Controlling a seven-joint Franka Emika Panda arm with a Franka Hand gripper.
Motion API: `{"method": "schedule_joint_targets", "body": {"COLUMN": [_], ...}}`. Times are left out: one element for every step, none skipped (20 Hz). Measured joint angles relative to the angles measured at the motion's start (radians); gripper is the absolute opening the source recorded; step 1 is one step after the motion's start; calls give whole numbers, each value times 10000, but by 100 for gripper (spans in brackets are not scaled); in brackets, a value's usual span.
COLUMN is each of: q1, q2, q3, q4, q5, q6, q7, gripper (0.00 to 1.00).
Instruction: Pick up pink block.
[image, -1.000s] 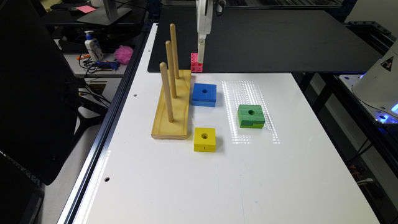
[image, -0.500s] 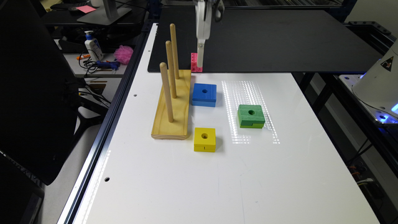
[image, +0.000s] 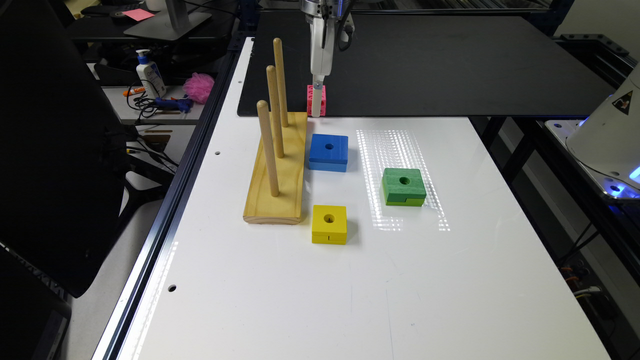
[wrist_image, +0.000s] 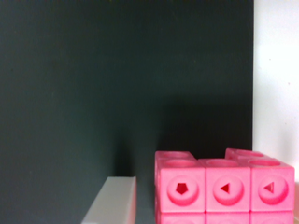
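Observation:
The pink block (image: 316, 100) stands on the front edge of the black mat (image: 425, 65), just behind the white table. In the wrist view the pink block (wrist_image: 226, 186) is a row of joined cubes with round recessed faces. My gripper (image: 317, 105) hangs straight down at the block, its tip level with it. One white finger (wrist_image: 111, 201) shows beside the block with a dark gap between them. The other finger is out of frame. The gripper is open and the block rests on the mat.
A wooden base with three upright pegs (image: 278, 165) stands just to the exterior view's left of the block. A blue block (image: 328, 152), a green block (image: 404, 186) and a yellow block (image: 329, 224) lie on the white table (image: 350, 300). A pink mesh puff (image: 198, 86) sits on a side desk.
The arm above the gripper has shifted slightly towards the exterior view's left. The pink block stays where it was.

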Motion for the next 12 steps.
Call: {"method": "schedule_joint_targets", "body": {"q1": [0,1,3,8,10,-1,-1,-1,-1,-1,-3,-5], "q2": [2,49,147,247,250,246,246,246,246,246,245,244], "q3": [0,0,1,1,2,-2,-2,-2,-2,-2,-1,1], "q4": [1,1,5,30,41,45,45,45,45,45,45,44], "q5": [0,0,0,-22,-24,-24,-24,-24,-24,-24,-24,-24], "q6": [0,2,46,170,164,167,167,167,167,167,167,167], "q7": [0,0,0,15,20,18,18,18,18,18,18,18], "gripper": [100,100,100,100,100,0,0,0,0,0,0,0]}}
